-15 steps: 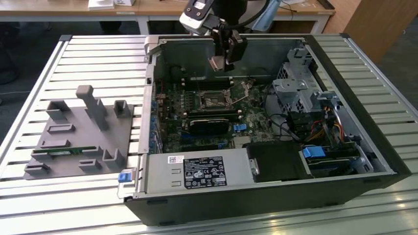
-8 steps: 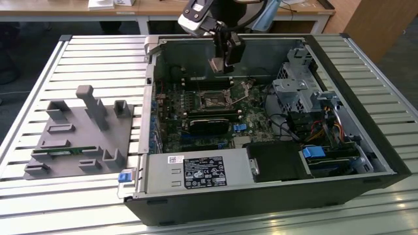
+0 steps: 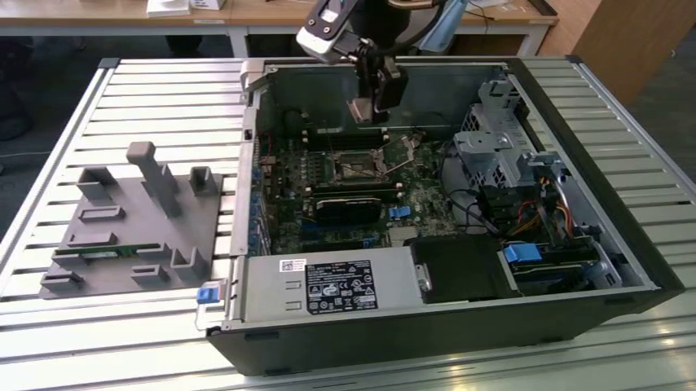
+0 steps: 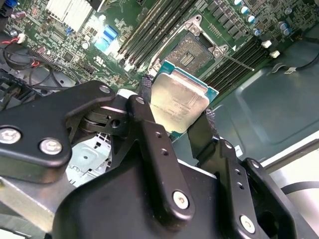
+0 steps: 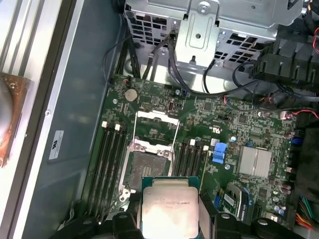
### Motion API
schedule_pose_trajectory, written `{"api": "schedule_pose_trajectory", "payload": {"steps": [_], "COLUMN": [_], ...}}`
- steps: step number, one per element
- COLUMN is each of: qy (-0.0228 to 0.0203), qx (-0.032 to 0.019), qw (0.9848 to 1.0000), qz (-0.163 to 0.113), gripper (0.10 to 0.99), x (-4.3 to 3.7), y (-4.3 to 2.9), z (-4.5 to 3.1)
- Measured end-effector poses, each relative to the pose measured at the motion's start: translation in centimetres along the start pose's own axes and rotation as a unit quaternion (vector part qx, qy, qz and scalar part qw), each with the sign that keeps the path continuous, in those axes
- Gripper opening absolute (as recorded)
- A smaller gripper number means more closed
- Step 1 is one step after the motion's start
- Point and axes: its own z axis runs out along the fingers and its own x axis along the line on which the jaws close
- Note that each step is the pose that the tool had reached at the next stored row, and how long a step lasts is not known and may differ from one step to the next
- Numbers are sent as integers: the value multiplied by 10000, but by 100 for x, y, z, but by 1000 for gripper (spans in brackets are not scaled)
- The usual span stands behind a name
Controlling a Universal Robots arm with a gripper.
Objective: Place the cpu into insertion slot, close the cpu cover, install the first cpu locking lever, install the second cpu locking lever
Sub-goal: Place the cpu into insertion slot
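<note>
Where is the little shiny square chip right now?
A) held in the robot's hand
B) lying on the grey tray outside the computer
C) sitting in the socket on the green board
A: the small flat silver square chip is pinched in the black metal hand, while the square black-rimmed socket on the green board lies empty.

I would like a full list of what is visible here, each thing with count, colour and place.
computer case: one, black, open, on the slatted table
circuit board: one, green, inside the case
insertion slot: one, black rim, on the board, uncovered
cpu cover: one, silver, open beside the slot
power supply box: one, silver with black label, in the case
holder block: one, grey, on the table, exterior view's left
cpu: one, silver top, above the board
gripper: one, black, shut on the cpu
</note>
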Motion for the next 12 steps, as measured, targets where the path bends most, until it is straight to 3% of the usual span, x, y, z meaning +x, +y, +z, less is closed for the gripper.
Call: {"api": "schedule_pose_trajectory", "payload": {"steps": [9,12], "qy": [-4,-27], "qx": [0,-5], "qw": [10000,9996], "qz": [25,278], "gripper": [537,537], "x": [-1,-2], "y": [-5,-9], "z": [56,94]}}
